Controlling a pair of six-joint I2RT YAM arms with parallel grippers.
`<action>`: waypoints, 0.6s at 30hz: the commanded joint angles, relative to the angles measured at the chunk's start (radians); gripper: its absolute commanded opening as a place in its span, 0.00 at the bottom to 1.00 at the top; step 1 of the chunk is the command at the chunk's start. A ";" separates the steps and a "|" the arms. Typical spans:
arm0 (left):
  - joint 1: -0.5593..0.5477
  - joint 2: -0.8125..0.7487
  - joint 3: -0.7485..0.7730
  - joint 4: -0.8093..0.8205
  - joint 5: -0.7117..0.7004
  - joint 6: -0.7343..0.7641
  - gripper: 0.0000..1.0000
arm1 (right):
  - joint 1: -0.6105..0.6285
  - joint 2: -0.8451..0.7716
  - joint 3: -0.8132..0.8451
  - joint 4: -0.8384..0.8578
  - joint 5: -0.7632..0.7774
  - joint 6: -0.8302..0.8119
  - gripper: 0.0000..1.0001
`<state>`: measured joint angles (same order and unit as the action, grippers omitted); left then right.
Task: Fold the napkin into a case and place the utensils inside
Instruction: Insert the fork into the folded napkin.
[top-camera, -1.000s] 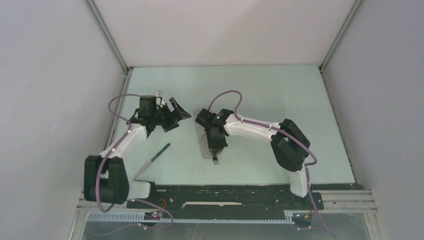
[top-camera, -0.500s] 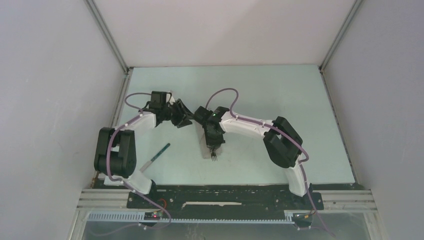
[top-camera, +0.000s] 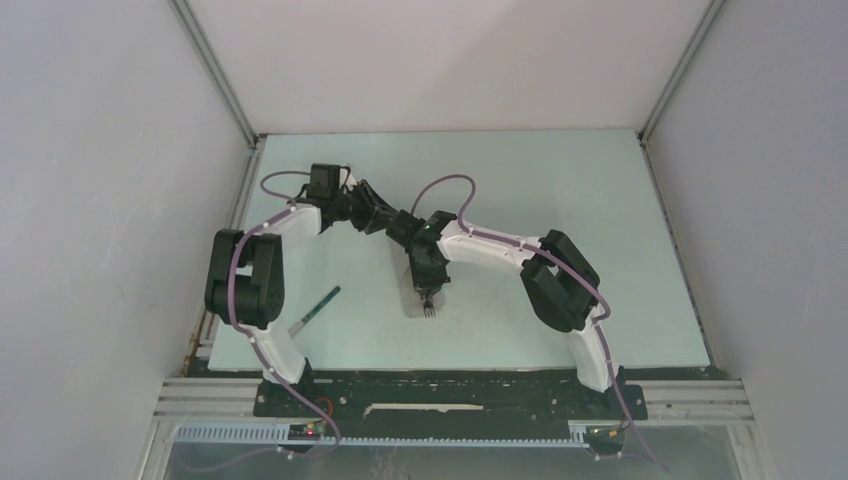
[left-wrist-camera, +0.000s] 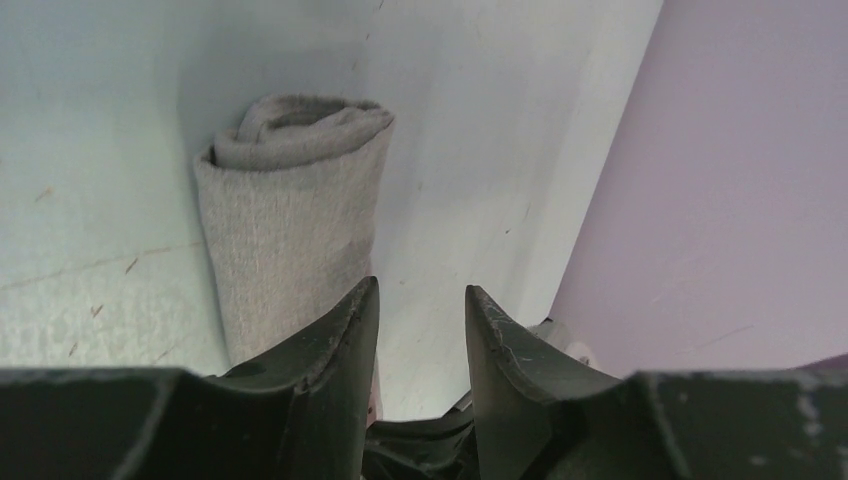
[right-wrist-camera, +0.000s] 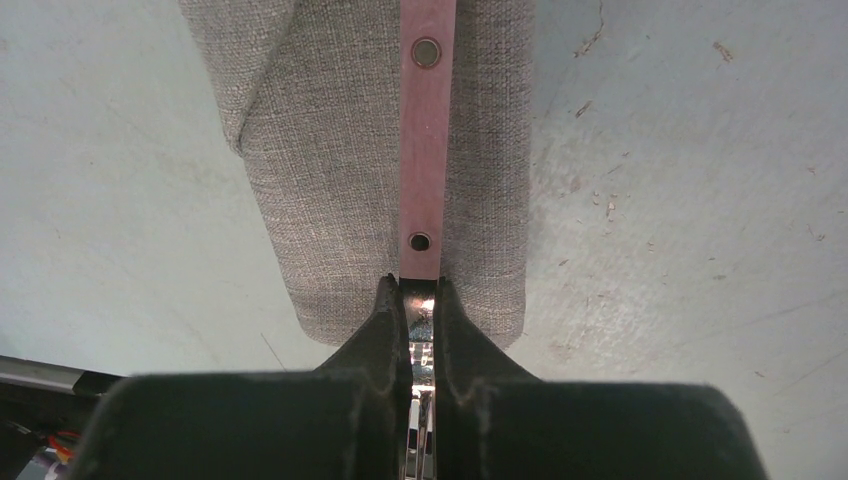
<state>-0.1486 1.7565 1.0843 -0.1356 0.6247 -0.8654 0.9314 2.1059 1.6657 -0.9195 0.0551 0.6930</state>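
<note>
The napkin lies folded into a narrow light grey case, mostly hidden under my right wrist in the top view. My right gripper is shut on the metal neck of a fork. The fork's pinkish riveted handle lies along the top of the case, and its tines point toward the near edge. My left gripper hovers at the case's far end with a gap between its jaws and only bare table in it. The case shows beside its left finger. A green-handled utensil lies to the left.
The pale table is boxed in by grey walls at the left, back and right. A black base rail runs along the near edge. My left gripper is very close to the right arm's wrist.
The left arm has swung right and toward the back, up against the right wrist, and its jaws have narrowed. The right gripper has shifted slightly away from the near edge, with the fork still in it.
</note>
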 joint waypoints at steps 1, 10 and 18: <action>-0.016 0.071 0.079 0.021 0.019 -0.022 0.40 | 0.022 -0.005 0.021 -0.001 0.005 -0.003 0.00; -0.034 0.177 0.135 0.003 0.006 0.004 0.33 | 0.041 0.004 0.038 0.007 0.061 -0.009 0.00; -0.034 0.207 0.155 -0.052 -0.045 0.055 0.32 | 0.018 0.004 0.009 0.111 0.100 -0.016 0.00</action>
<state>-0.1802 1.9499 1.2011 -0.1658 0.6041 -0.8536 0.9604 2.1063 1.6653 -0.8879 0.1062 0.6914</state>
